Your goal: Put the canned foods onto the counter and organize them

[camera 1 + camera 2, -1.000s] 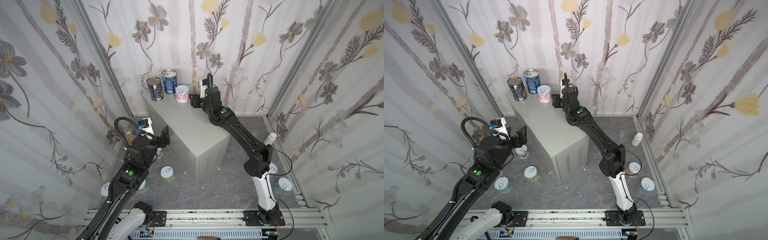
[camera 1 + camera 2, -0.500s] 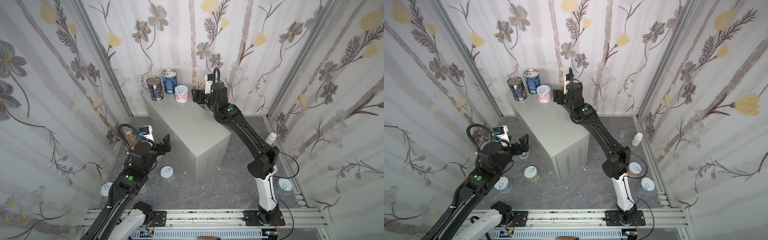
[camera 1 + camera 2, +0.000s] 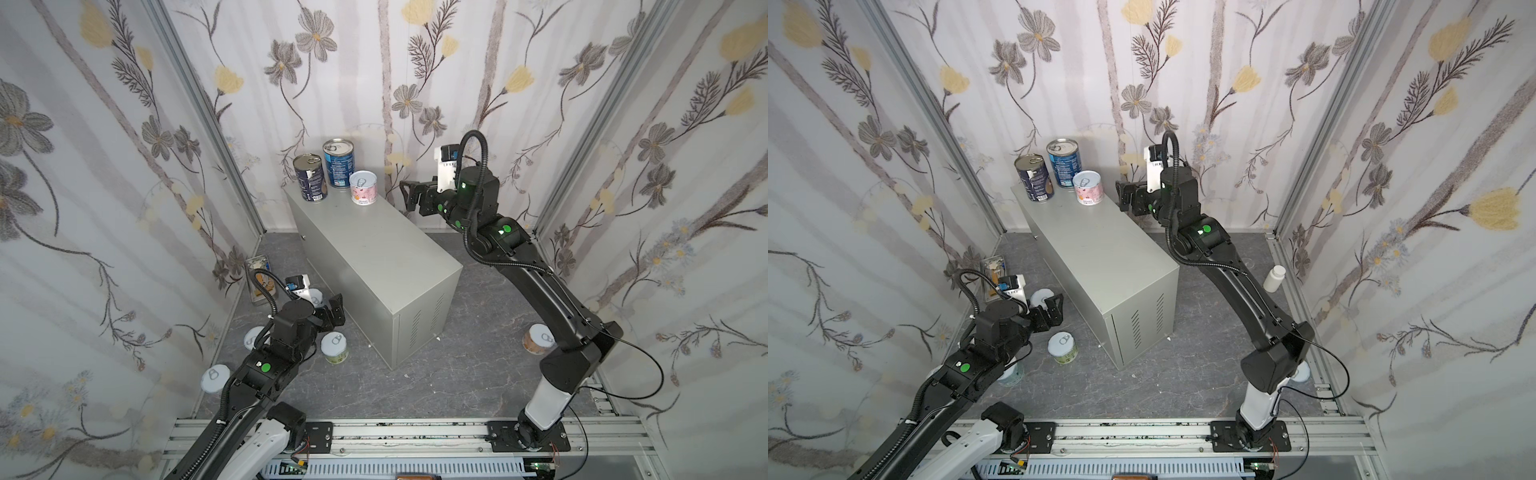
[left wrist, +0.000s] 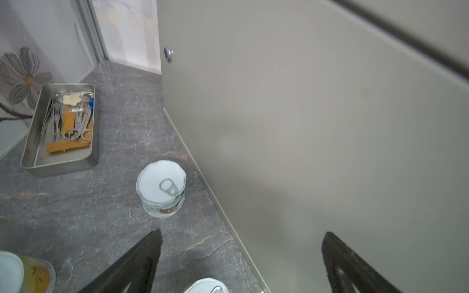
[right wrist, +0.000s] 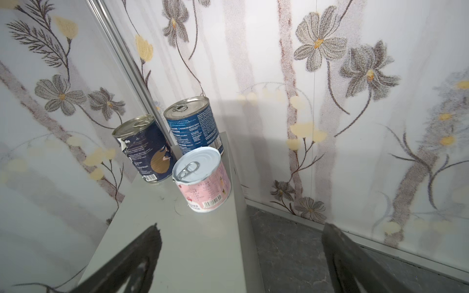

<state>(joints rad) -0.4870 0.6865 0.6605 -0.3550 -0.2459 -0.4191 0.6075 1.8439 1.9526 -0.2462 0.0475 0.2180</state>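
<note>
Standing grouped at the table's [image 3: 374,257] far end: blue cans [image 3: 310,178], two, and a pink can [image 3: 363,189], all upright and packed close, probably to be leaving room for more. Right jaws are hanging near the pink can, apart from it, spread wide and holding nothing. Waiting on the floor [image 3: 415,374]: other cans [image 3: 334,347], upright. A pale can [image 4: 162,190] is sitting near the table's side. Left jaws are pointing at it, wide apart and empty, likely lining up a grasp.

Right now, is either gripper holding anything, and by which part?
Nothing is held. The left gripper is open over the floor; the right gripper is open, apart from the pink can.
</note>
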